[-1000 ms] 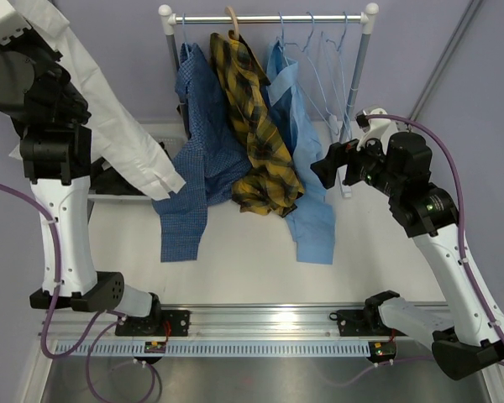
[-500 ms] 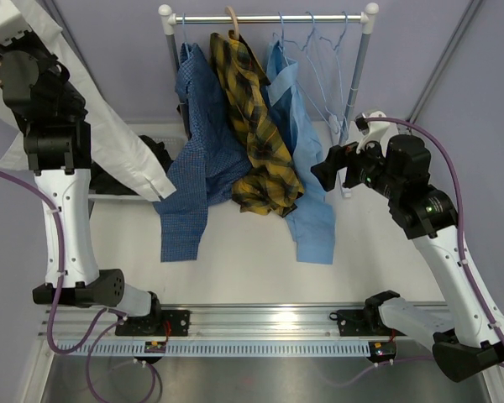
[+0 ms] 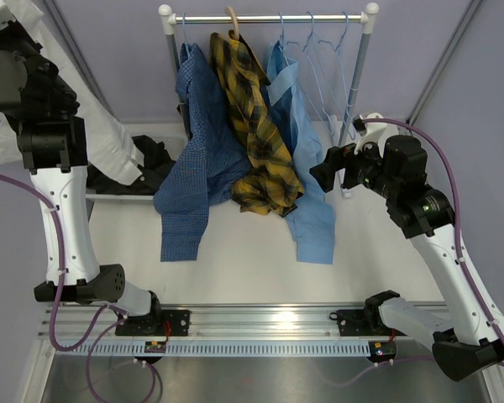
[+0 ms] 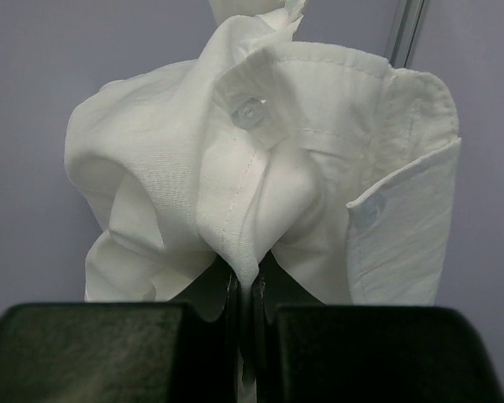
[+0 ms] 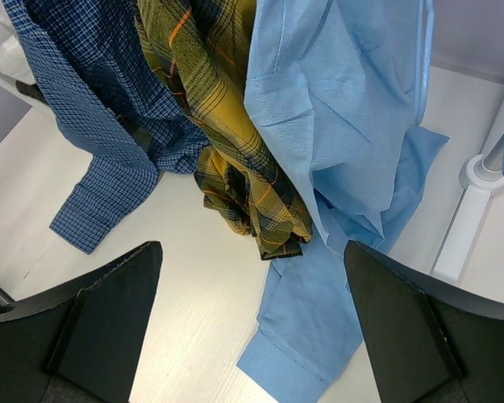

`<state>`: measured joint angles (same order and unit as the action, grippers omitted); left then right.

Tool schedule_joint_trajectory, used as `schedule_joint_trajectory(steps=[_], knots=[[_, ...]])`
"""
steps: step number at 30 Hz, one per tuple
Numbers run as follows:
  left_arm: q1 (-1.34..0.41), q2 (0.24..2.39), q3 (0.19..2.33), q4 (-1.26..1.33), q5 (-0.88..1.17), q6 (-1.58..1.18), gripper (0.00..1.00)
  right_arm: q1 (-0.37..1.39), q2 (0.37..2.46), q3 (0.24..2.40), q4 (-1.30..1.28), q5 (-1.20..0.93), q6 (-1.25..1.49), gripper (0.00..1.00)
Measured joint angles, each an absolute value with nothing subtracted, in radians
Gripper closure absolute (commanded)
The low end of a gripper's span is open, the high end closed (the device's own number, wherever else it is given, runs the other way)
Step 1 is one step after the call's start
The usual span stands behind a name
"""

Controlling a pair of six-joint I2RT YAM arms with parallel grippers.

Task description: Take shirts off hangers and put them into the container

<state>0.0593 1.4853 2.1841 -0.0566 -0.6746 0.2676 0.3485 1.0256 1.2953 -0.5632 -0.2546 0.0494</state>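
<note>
The left end effector (image 4: 245, 292) has its fingers pressed together on a fold of the white shirt (image 4: 260, 168). Only the left wrist view shows this pinch, just below a buttoned edge. The overhead view leaves the grip out of frame but shows the cloth draping down at the worktop's far-left side, above a crumpled black garment (image 3: 157, 154). The right end effector (image 5: 252, 252) is spread wide and holds nothing, hanging over the worktop (image 3: 244, 260) just beside the light-blue shirt (image 3: 307, 210). Its wrist view shows what the overhead flattens: that shirt's hem and the yellow-and-dark plaid shirt (image 3: 256, 134) trail onto the surface, as does a cuff of the dark-blue check shirt (image 3: 193, 159). All three hang from the clothes rail (image 3: 269, 18), with bare light-blue wire hangers (image 3: 319, 75) at its right end.
</note>
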Motion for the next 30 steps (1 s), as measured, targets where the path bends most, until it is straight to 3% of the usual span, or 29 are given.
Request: schedule_joint_trajectory(steps=[6, 15, 30], knots=[[0.059, 1.477, 2.172, -0.044, -0.626, 0.241, 1.00, 0.348, 1.037, 1.295, -0.557, -0.257, 0.050, 0.00], [0.061, 1.504, 1.975, -0.021, -0.388, 0.089, 1.00, 0.348, 1.038, 1.286, -0.550, -0.256, 0.049, 0.00], [0.090, 1.378, 1.170, 0.220, -0.126, -0.030, 1.00, 0.348, 1.078, 1.274, -0.550, -0.262, 0.051, 0.00]])
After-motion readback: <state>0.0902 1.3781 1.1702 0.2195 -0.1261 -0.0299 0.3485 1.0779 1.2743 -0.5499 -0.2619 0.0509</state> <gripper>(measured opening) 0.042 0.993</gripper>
